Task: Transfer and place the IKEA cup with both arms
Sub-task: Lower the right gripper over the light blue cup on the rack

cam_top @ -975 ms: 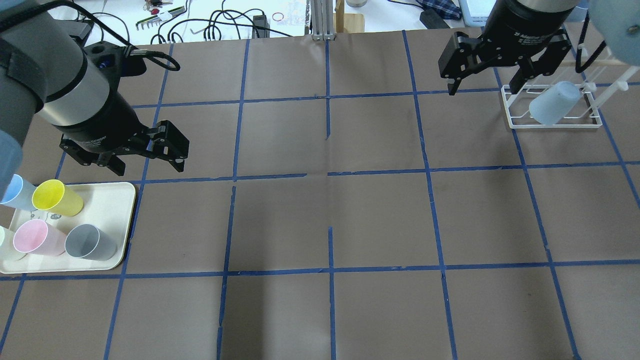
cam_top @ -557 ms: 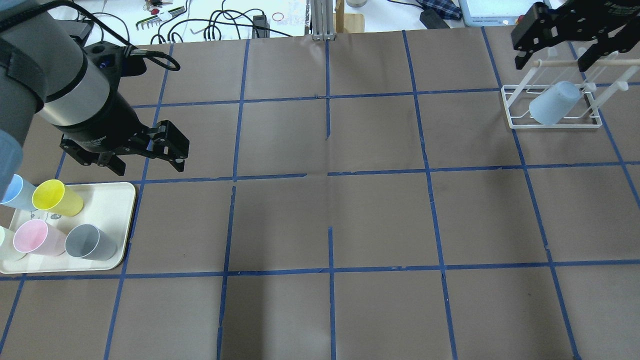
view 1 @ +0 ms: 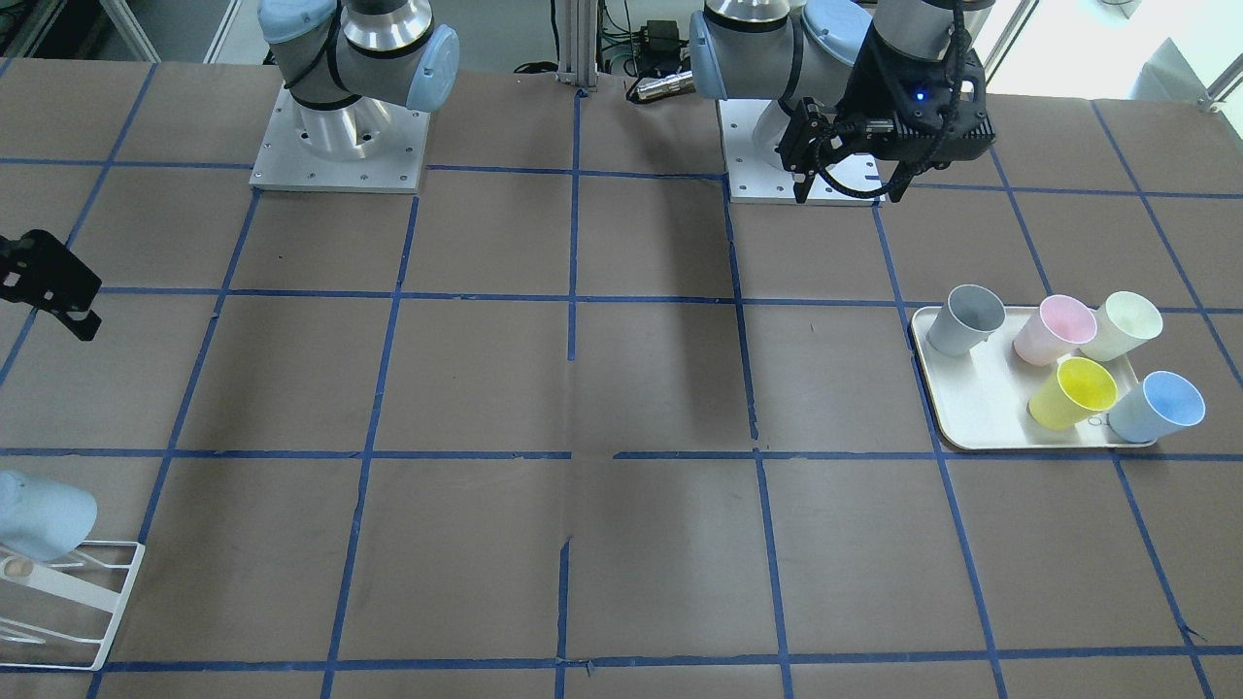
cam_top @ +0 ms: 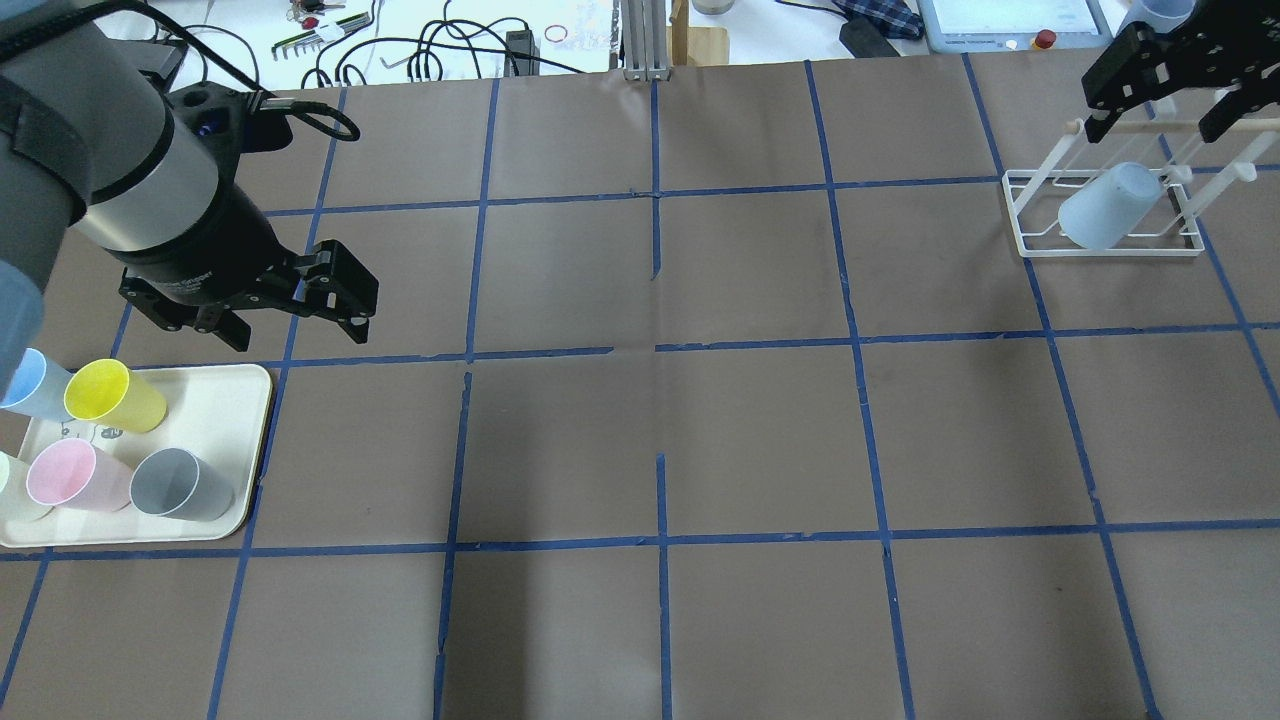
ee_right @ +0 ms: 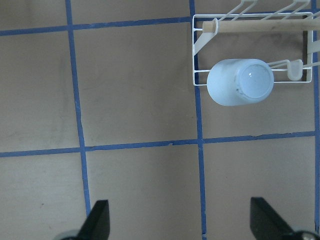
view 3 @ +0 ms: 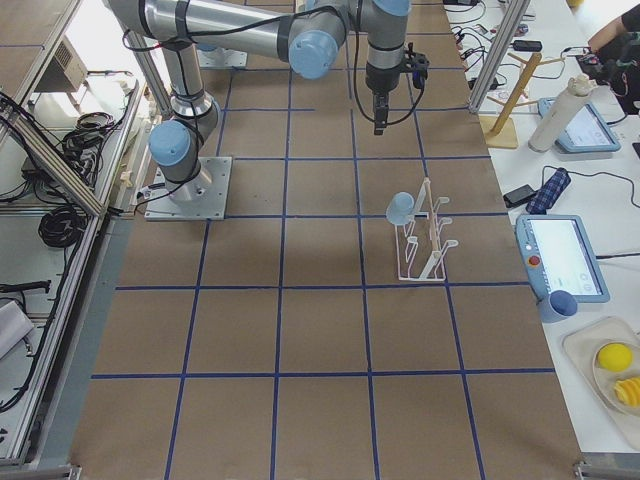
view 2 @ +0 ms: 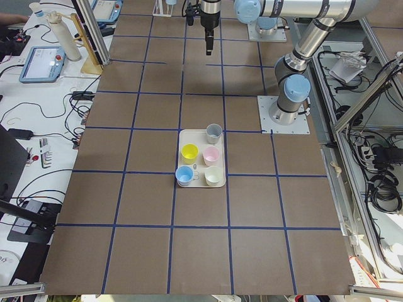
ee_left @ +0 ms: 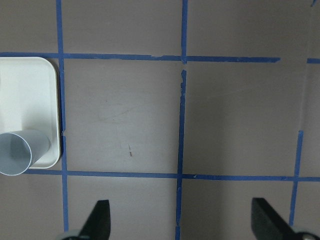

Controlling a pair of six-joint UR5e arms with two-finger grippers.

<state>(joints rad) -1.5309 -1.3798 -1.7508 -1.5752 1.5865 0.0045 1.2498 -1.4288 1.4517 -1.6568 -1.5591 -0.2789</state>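
One IKEA cup (cam_top: 1105, 207) on rack (cam_top: 1110, 253) near spread right pincer (cam_top: 1152, 132), left pincer (cam_top: 298, 340) spread.

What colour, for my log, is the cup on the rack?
The cup is pale blue, clearest in right wrist view.

Brown table paper (cam_top: 760, 430), blue tape grid (cam_top: 663, 540). Cream tray (cam_top: 215, 400); yellow cup (cam_top: 115, 397), pink cup (cam_top: 75, 477), grey cup (cam_top: 180, 485), blue cup (cam_top: 25, 382). Pale-blue IKEA cup (cam_top: 1108, 207); white rack (cam_top: 1100, 252).
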